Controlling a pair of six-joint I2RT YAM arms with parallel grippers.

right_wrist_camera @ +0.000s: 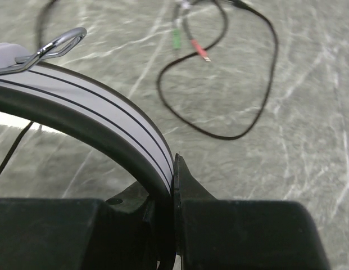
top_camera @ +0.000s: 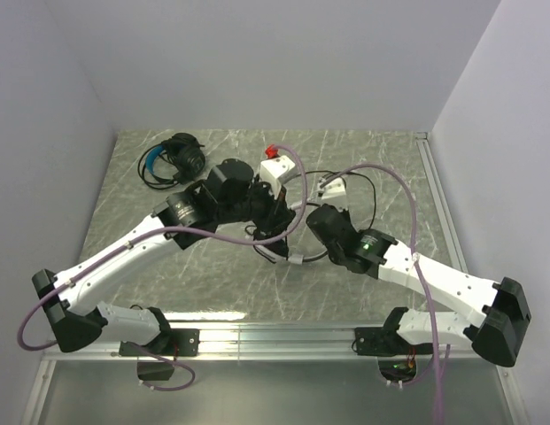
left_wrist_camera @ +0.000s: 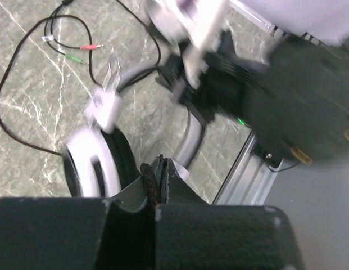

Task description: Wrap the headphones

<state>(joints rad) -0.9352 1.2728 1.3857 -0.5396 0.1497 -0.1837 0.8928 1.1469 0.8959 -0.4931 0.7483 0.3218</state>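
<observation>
Headphones, two sets, both on the table. At the far left we logged the black headset, blue band, close to the left arm. Left gripper: fingers pressed together; we could not tell whether anything sat between them. Mid-table, the white headset, black pads. Right gripper: pinching its headband. Further right, the cable lay loose, green and red plugs free.
</observation>
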